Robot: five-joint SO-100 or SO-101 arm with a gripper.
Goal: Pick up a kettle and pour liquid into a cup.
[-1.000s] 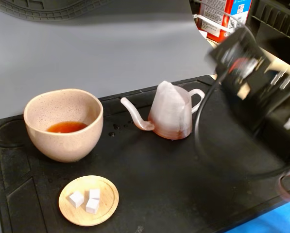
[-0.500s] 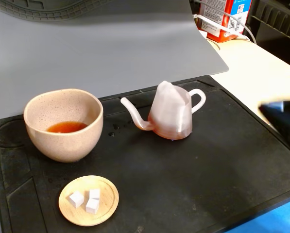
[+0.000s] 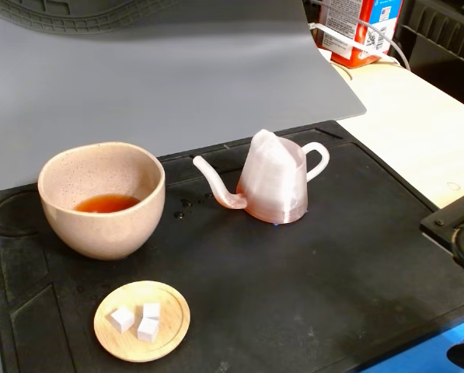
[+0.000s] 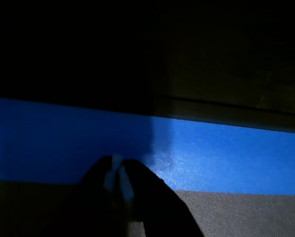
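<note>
While the black mat (image 3: 309, 287) takes up most of the fixed view, a grey sheet (image 3: 162, 78) lies behind it, covering the far side of the pale table (image 3: 402, 116); a blue strip (image 3: 426, 353) shows at the mat's near right corner, and in the wrist view the same blue (image 4: 211, 158) runs as a broad band between a dark surface above and a grey one below. On the mat's left stands the cup (image 3: 101, 198), upright, with a shallow pool of the orange-red liquid (image 3: 106, 203) in its bottom; right of it, apart and near the middle of the mat, stands the kettle (image 3: 274, 180), upright, its thin spout (image 3: 214, 183) curving left toward the cup without touching it, its loop handle (image 3: 317, 159) on the right; a reddish tint shows low in its body. A few small drops sit on the mat between cup and kettle. A red and white carton (image 3: 364, 27) stands at the top right on the table. In front of the cup lies a flat wooden dish (image 3: 142, 321) holding three white cubes (image 3: 138, 318). A black part of the arm (image 3: 457, 237) shows at the right edge of the fixed view. The gripper (image 4: 118, 177) appears at the lower right corner of the fixed view and in the wrist view, dark and low over the blue band; its two fingertips meet with no gap and nothing between them, well away from the kettle.
</note>
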